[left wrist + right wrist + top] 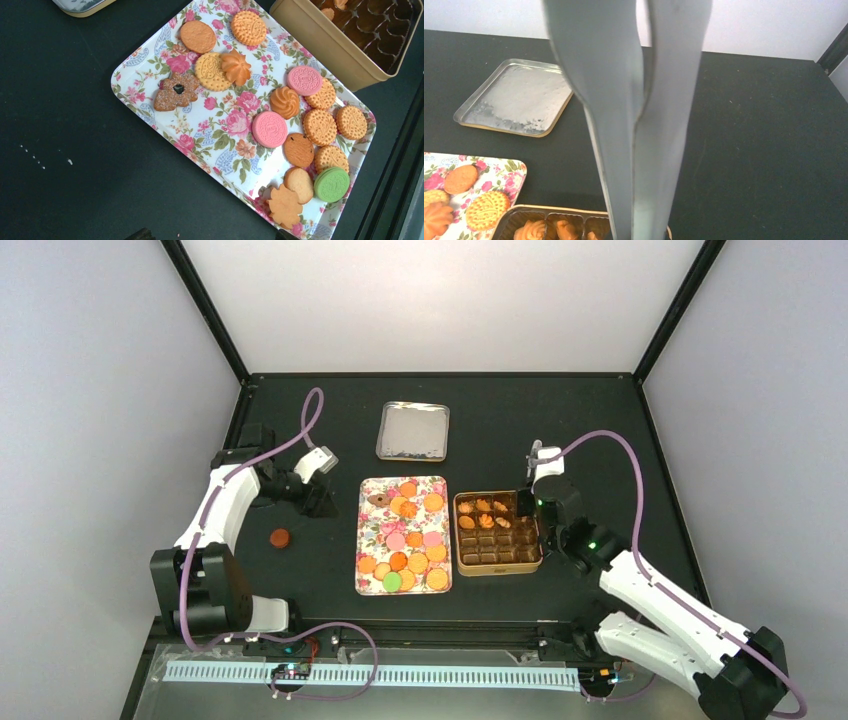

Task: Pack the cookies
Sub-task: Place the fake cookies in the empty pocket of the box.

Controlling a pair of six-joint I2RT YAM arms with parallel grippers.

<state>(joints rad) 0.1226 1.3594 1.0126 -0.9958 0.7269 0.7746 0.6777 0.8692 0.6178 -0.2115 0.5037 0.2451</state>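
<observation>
Frankly, the right claw (527,502), pinched closed over a corner of the tin (498,570), could crush seated cookies (484,521) if it drops; most lie on the floral tray (370,525). How wide the left claw (320,498) stands, I cannot tell.

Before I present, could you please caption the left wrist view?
Assorted cookies on a floral tray, beside the compartmented tin.

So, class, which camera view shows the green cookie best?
Left wrist: the green cookie sits close up, its patterned top clear, near a corner of the tray. Top external shows the cookie only as a small green dot. Right wrist does not show it.
</observation>
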